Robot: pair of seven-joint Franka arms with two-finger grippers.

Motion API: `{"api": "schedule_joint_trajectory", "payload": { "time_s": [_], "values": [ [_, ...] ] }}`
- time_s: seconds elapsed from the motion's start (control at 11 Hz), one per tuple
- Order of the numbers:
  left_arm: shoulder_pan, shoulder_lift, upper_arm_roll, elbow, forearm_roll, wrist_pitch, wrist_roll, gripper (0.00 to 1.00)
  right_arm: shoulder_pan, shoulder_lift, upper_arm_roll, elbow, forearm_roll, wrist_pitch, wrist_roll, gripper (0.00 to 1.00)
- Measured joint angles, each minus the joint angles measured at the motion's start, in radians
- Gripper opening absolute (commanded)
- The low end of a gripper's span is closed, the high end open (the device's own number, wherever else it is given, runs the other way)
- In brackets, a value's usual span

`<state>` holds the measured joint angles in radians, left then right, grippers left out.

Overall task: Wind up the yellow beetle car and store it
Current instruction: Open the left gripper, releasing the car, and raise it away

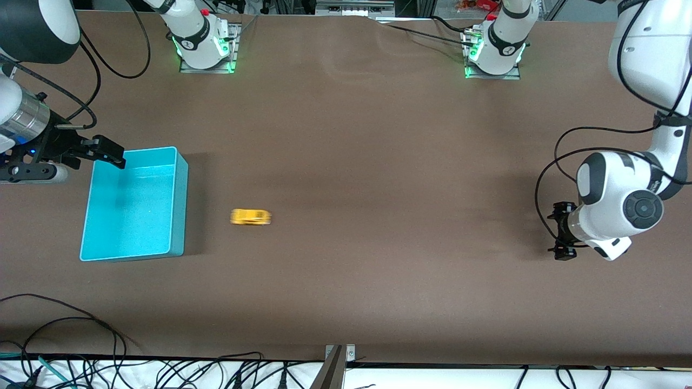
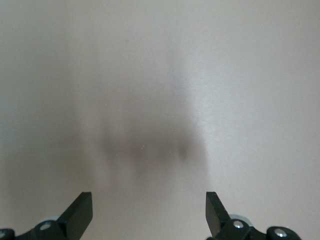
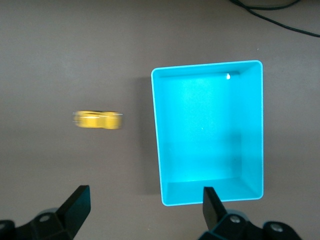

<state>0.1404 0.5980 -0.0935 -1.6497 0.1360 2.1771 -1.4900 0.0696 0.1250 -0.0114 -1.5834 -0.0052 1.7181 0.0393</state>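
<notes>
The yellow beetle car (image 1: 251,216) is on the brown table, a short way from the turquoise bin (image 1: 181,205) toward the left arm's end. Nothing touches it. In the right wrist view the car (image 3: 98,120) lies beside the bin (image 3: 156,135), which has nothing in it. My right gripper (image 1: 70,161) hangs open and holds nothing, up in the air over the bin's corner farthest from the front camera (image 3: 145,207). My left gripper (image 1: 559,231) moves open and low over bare table at the left arm's end, with nothing between its fingers (image 2: 149,210).
Both arm bases (image 1: 205,43) (image 1: 494,48) stand along the table's edge farthest from the front camera. Cables (image 1: 81,346) trail along the edge nearest to that camera. A black cable (image 3: 270,15) lies on the table close to the bin.
</notes>
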Motion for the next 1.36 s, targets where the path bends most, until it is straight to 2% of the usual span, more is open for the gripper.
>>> {"api": "schedule_joint_trajectory", "payload": {
  "time_s": [0.27, 0.55, 1.09, 1.36],
  "values": [
    [0.001, -0.080, -0.003, 0.009, -0.024, -0.078, 0.146, 1.00, 0.000, 0.000, 0.000, 0.000, 0.000, 0.000, 0.000, 1.00],
    [0.001, -0.129, -0.005, 0.066, -0.042, -0.209, 0.331, 1.00, 0.000, 0.000, 0.000, 0.000, 0.000, 0.000, 0.000, 1.00],
    [0.000, -0.228, -0.013, 0.143, -0.079, -0.449, 0.863, 1.00, 0.000, 0.000, -0.001, 0.000, 0.000, 0.000, 0.000, 1.00],
    [-0.001, -0.281, -0.038, 0.163, -0.080, -0.490, 1.056, 0.99, 0.000, 0.000, -0.001, 0.000, 0.000, 0.000, 0.000, 1.00]
  ]
}}
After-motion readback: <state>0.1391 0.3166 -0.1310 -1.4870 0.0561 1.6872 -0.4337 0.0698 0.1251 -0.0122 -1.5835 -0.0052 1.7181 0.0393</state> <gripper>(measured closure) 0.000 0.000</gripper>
